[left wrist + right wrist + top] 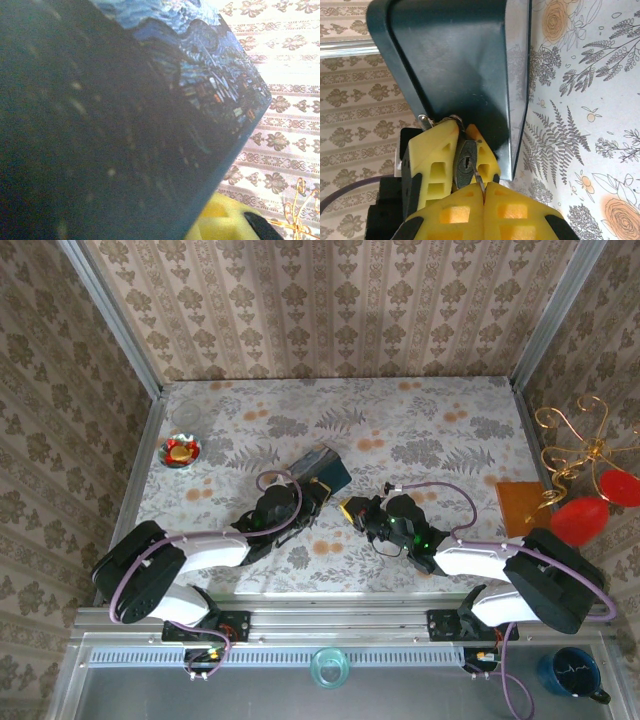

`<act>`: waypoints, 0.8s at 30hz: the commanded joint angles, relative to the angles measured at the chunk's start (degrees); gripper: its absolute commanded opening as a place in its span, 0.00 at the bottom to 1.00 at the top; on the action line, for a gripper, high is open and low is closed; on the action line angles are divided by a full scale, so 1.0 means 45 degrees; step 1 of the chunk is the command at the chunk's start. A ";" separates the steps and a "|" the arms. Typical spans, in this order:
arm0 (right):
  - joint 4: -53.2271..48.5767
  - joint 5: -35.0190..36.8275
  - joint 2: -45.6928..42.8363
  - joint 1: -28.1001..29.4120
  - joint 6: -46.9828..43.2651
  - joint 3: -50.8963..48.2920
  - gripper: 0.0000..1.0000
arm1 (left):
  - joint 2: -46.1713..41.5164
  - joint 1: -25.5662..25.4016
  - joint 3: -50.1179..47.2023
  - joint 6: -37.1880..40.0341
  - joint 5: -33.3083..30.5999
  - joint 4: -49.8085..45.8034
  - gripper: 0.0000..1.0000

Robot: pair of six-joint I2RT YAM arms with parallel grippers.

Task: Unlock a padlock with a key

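In the right wrist view the small dark padlock [464,167] faces me keyhole-first, its silvery shackle [425,120] poking out at the upper left. My left gripper [464,150] is shut on it, one yellow pad on each side. My right gripper [484,192] is shut on the slim key [479,180], whose blade tip rests at the keyhole slot. From above, the left gripper [335,504] and right gripper [356,512] meet tip to tip at mid-table. The left wrist view is blocked by the tin, with a yellow pad [222,220] at the bottom.
The blue swirl-painted tin [325,468] stands right behind the padlock [455,60] and close against the left wrist camera [125,125]. A red-and-gold dish [181,452] and a glass dish [187,418] sit far left. A brown board [520,505] lies at the right edge.
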 commanded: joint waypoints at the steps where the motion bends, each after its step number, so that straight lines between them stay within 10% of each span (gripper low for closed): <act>1: -0.0252 -0.0026 -0.0040 0.0102 -0.0163 0.0129 0.00 | -0.0514 -0.0061 0.0142 0.0010 0.0091 0.1286 0.02; 24: 0.0805 0.0051 0.0088 0.0299 -0.0016 0.0209 0.00 | -0.0268 -0.0040 -0.0302 -0.0089 0.0076 0.1497 0.02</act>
